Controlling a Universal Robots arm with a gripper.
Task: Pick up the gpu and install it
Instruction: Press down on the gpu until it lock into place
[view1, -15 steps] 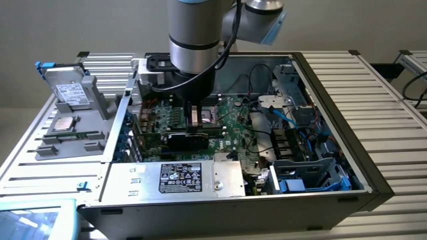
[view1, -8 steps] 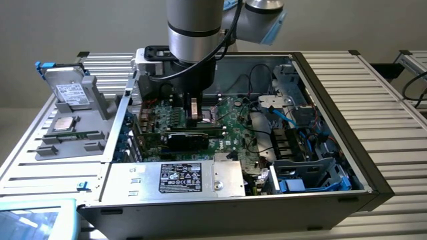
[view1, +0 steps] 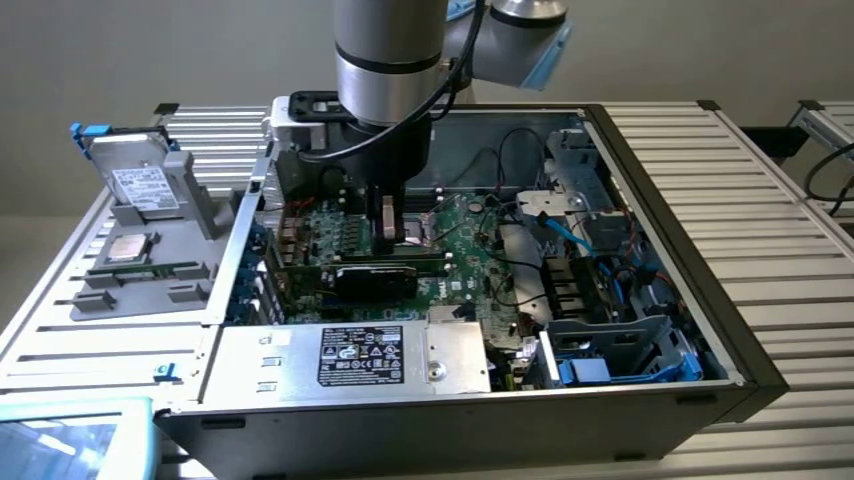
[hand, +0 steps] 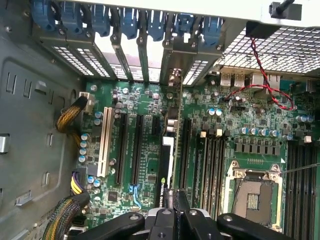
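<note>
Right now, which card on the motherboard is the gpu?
Look inside the open black computer case, at the green motherboard under the arm. The gpu stands on edge below the gripper: the one green card with a black cooler shroud.

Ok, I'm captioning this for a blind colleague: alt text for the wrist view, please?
Seen from above, the gripper holds the gpu edge-on, standing in a slot of the green motherboard. Blue slot latches line the case edge, with an empty CPU socket nearby.
</note>
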